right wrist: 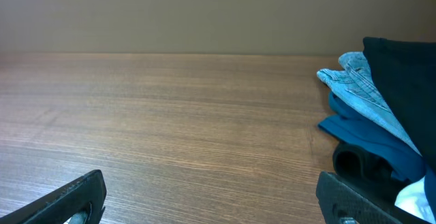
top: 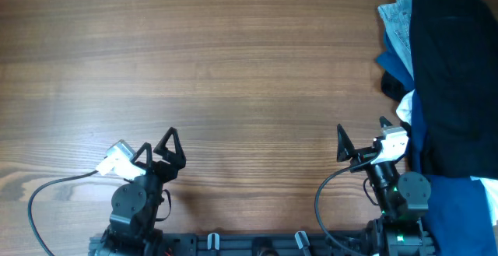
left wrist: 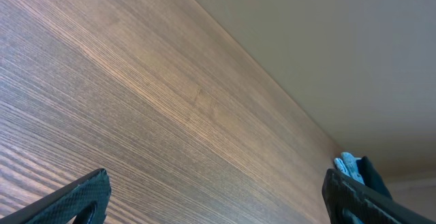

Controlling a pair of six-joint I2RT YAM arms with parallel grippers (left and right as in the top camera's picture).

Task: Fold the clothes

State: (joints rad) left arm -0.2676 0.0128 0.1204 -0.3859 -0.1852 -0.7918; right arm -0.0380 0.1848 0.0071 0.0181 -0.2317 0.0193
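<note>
The clothes, a large black garment (top: 455, 69), lie on top of a pile at the table's right edge and show again in the right wrist view (right wrist: 405, 81). A sliver of the same black fabric (left wrist: 373, 174) is visible far off in the left wrist view. My right gripper (top: 364, 135) stands open just left of the pile, with only bare wood between its fingers (right wrist: 354, 198). My left gripper (top: 159, 149) is open near the front left, far from the pile, and it holds nothing (left wrist: 214, 203).
Light blue jeans (top: 395, 19) and dark blue fabric (top: 398, 68) stick out from under the black garment, with a white patch (top: 405, 108) at the pile's left edge. More blue cloth (top: 459, 209) lies at the front right. The wooden table (top: 233, 69) spreads left of the pile.
</note>
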